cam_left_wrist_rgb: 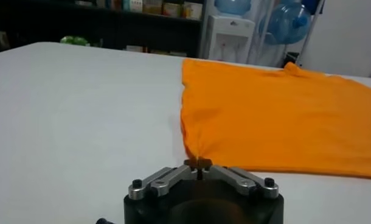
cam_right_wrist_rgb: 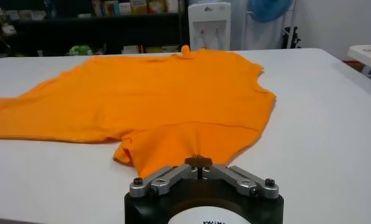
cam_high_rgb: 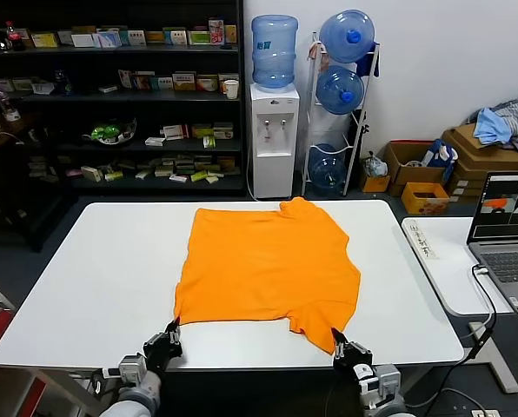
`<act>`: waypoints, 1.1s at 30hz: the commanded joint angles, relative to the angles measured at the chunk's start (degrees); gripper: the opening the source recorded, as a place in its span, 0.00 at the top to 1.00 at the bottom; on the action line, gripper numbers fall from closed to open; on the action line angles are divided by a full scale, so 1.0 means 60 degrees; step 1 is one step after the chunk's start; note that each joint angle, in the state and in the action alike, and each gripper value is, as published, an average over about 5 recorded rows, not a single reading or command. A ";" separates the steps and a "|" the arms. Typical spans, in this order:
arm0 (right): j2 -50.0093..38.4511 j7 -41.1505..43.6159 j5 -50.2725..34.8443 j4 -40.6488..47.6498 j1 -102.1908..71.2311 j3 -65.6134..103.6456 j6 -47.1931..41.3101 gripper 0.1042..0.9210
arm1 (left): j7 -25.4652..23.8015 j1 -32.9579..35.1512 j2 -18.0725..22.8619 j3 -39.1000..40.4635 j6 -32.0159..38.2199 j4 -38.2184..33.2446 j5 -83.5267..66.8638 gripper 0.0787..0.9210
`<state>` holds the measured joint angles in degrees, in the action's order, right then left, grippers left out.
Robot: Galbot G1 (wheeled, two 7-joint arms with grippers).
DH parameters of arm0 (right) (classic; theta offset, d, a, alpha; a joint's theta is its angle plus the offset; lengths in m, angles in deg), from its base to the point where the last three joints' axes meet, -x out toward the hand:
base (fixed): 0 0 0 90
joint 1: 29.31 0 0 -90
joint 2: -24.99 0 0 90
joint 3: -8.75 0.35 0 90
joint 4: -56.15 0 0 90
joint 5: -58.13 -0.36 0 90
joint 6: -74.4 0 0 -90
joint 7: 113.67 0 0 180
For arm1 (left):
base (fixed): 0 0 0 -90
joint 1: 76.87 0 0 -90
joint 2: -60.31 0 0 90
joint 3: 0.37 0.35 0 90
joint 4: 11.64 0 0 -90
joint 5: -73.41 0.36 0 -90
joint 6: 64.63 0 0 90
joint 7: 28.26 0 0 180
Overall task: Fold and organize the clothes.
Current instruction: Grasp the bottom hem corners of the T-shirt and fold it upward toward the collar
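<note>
Left hand [cam_high_rgb: 170, 334] pinching the orange T-shirt's [cam_high_rgb: 268, 265] near left corner, right hand [cam_high_rgb: 343, 346] clamping its near right sleeve tip, shirt lying flat on the white counter [cam_high_rgb: 94, 287].

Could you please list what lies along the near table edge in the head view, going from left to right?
Left tool pinching the shirt's corner → bright orange cotton T-shirt on the white table → right tool pinching the shirt's other near corner.
</note>
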<state>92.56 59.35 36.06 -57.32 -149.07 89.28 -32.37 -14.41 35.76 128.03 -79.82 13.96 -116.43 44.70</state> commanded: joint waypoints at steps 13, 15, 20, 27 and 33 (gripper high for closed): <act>-0.1455 -0.1004 -0.0777 -0.2985 -0.3597 0.0564 0.0092 0.98 | 0.1490 0.3086 -0.1271 -0.0446 -0.0534 -0.3591 -0.2483 0.98; -0.1436 -0.1047 -0.0811 -0.3090 -0.3568 0.0552 0.0183 0.98 | 0.1550 0.3108 -0.1332 -0.0470 -0.0544 -0.3738 -0.2558 0.98; -0.1147 -0.1022 -0.0892 -0.2385 -0.2286 0.0324 0.0705 0.98 | 0.1217 0.2414 -0.1216 -0.0405 0.0135 -0.3256 -0.2159 0.98; -0.0989 -0.1381 -0.1330 -0.0979 0.0529 -0.0258 0.0833 0.98 | 0.0498 0.0392 -0.1228 -0.0044 0.1164 -0.1607 -0.1804 0.98; -0.1107 -0.1768 -0.1945 0.0026 0.2552 -0.0813 0.0709 0.98 | 0.0472 -0.1187 -0.1163 0.0269 0.1369 -0.0496 -0.1745 0.98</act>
<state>86.03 50.41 26.84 -61.59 -144.75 86.31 -28.56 -10.20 39.43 121.33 -79.50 18.83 -126.69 33.87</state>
